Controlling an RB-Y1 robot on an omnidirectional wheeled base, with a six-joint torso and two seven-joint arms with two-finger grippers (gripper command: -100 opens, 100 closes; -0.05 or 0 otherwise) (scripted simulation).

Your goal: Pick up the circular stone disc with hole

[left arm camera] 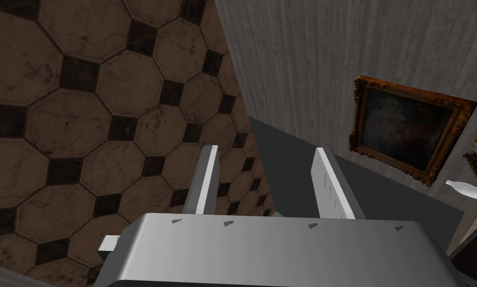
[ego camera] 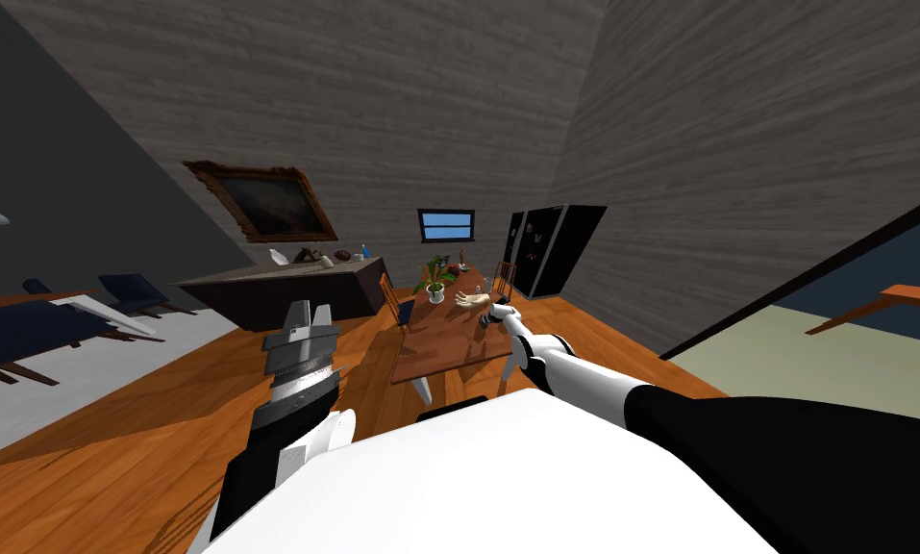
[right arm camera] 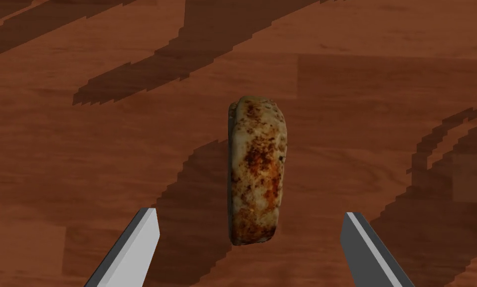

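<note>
Left: your left pincer (ego camera: 302,313) stands raised over the wooden floor (ego camera: 160,433), to the left of the desk (ego camera: 438,346). In the left wrist view its two fingers (left arm camera: 205,174) stand apart, so it is open.

Centre: the long brown desk carries a potted plant (ego camera: 435,279) toward its far end.

Right: your right arm reaches out over the desk. The right pincer (right arm camera: 249,213) hangs open just above the stone disc (right arm camera: 257,169). The disc, mottled beige and rust, stands on its edge on the desk top. You see it edge-on, with its hole hidden. It sits in line between the two fingertips, touched by neither.
</note>
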